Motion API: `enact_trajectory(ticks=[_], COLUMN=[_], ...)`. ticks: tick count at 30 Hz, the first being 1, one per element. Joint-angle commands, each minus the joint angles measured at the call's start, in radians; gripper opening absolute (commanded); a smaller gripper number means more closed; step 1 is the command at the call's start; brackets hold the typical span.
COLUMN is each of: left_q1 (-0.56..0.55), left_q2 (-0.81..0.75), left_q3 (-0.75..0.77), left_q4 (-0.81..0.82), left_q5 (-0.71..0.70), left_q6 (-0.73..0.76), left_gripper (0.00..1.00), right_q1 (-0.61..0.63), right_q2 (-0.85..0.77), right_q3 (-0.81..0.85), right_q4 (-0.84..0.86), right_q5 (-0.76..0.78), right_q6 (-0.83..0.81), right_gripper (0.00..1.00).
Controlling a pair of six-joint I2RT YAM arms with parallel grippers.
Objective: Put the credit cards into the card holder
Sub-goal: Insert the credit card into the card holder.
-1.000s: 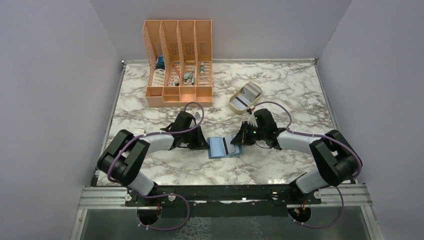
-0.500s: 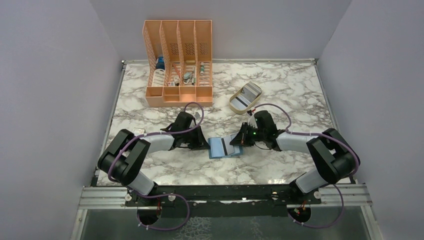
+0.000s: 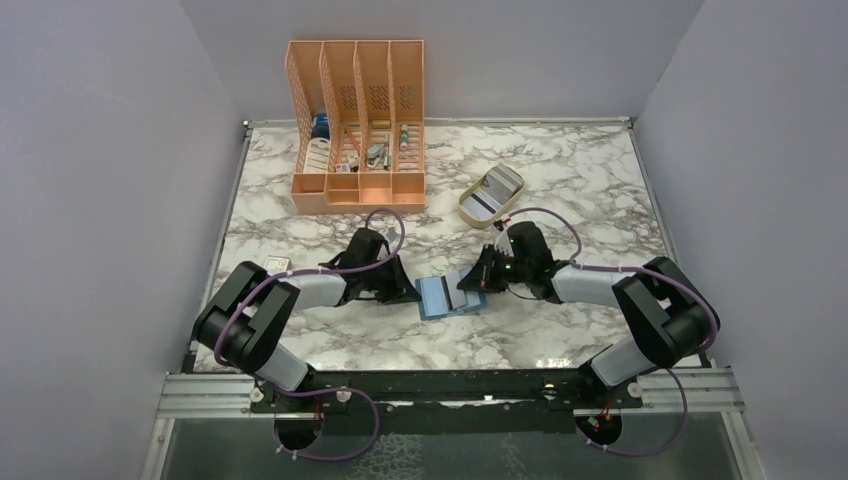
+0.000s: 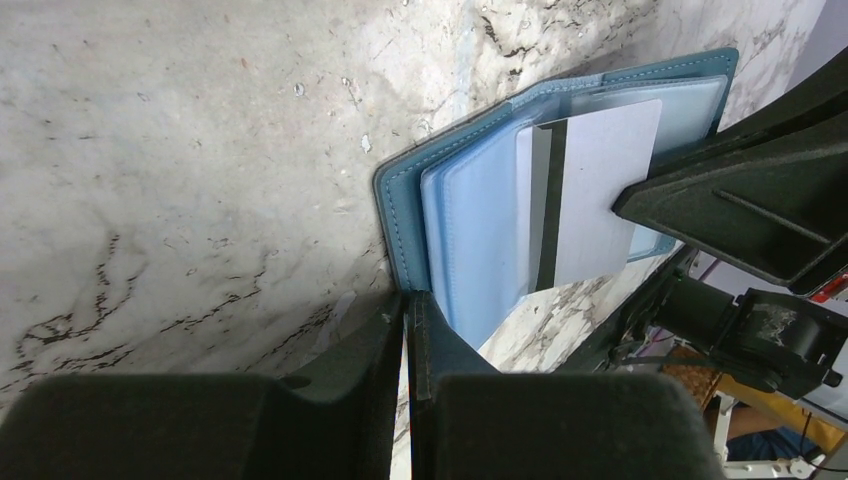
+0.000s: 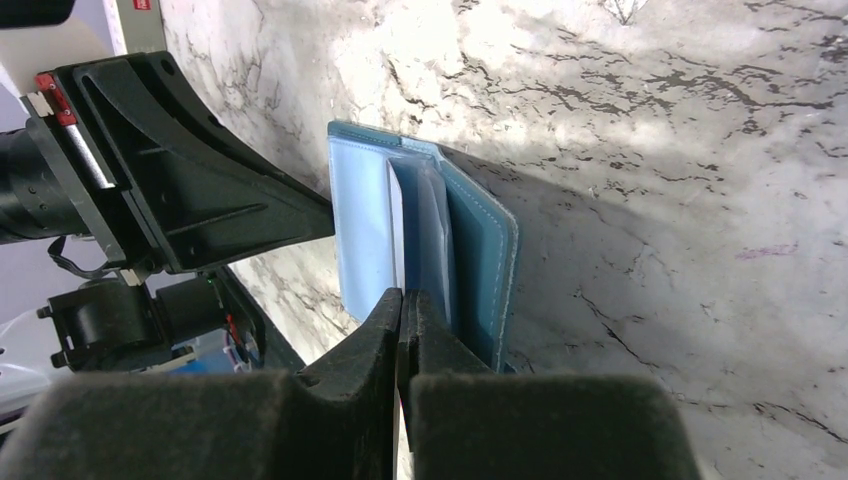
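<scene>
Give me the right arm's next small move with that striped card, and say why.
Probably open the right gripper and let go of the striped card. The right gripper is shut on the card's outer end, most of the card lies uncovered over the pale blue sleeves, and the left gripper pinches the holder's edge, steadying it.

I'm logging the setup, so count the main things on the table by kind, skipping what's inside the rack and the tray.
Card holder: 1
Striped card: 1
Orange file rack: 1
Beige tray: 1
Small white box: 1
Total: 5
</scene>
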Motion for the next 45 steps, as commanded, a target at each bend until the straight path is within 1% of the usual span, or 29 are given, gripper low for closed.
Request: enact_trajectory(ticks=[1, 3, 6, 8, 12, 13, 14, 16, 26, 32, 39, 45], left_q1=[-0.009, -0.011, -0.013, -0.013, -0.012, -0.012, -0.012, -0.013, -0.012, -0.014, -0.014, -0.017], left_q2=[-0.009, -0.007, -0.012, -0.016, -0.017, -0.018, -0.018, -0.02, -0.016, -0.032, -0.047, -0.049], left_q3=[-0.029, -0.03, -0.032, -0.036, -0.04, -0.04, -0.04, -0.039, -0.046, -0.054, -0.043, -0.036], left_q4=[-0.005, -0.003, 0.002, 0.003, 0.003, 0.003, 0.004, 0.005, 0.012, 0.017, 0.018, 0.027], left_q5=[0.017, 0.018, 0.018, 0.016, 0.018, 0.018, 0.018, 0.018, 0.02, 0.019, 0.037, 0.043], left_q6=[-0.007, -0.008, -0.009, -0.009, -0.008, -0.008, -0.008, -0.008, -0.008, -0.012, -0.029, -0.039], left_gripper=[0.1, 0.1, 0.1, 0.1, 0.1, 0.1, 0.1, 0.1, 0.1, 0.1, 0.11, 0.11], right_q1=[0.021, 0.031, 0.039, 0.039, 0.039, 0.039, 0.039, 0.039, 0.04, 0.043, 0.052, 0.067], right_q2=[-0.001, -0.001, -0.009, -0.024, -0.041, -0.04, -0.04, -0.041, -0.061, -0.07, -0.056, -0.032], right_q3=[-0.014, -0.012, 0.003, 0.026, 0.088, 0.101, 0.113, 0.129, 0.173, 0.159, 0.147, 0.146], right_q4=[0.021, 0.011, -0.032, -0.089, -0.202, -0.229, -0.253, -0.296, -0.404, -0.379, -0.338, -0.318], right_q5=[0.012, 0.016, 0.029, 0.058, 0.112, 0.123, 0.134, 0.156, 0.217, 0.187, 0.164, 0.144], right_q6=[0.01, 0.009, -0.008, -0.032, -0.079, -0.089, -0.1, -0.117, -0.16, -0.145, -0.122, -0.109], right_gripper=[0.01, 0.03, 0.16, 0.26, 0.4, 0.45, 0.48, 0.51, 0.51, 0.48, 0.39, 0.37])
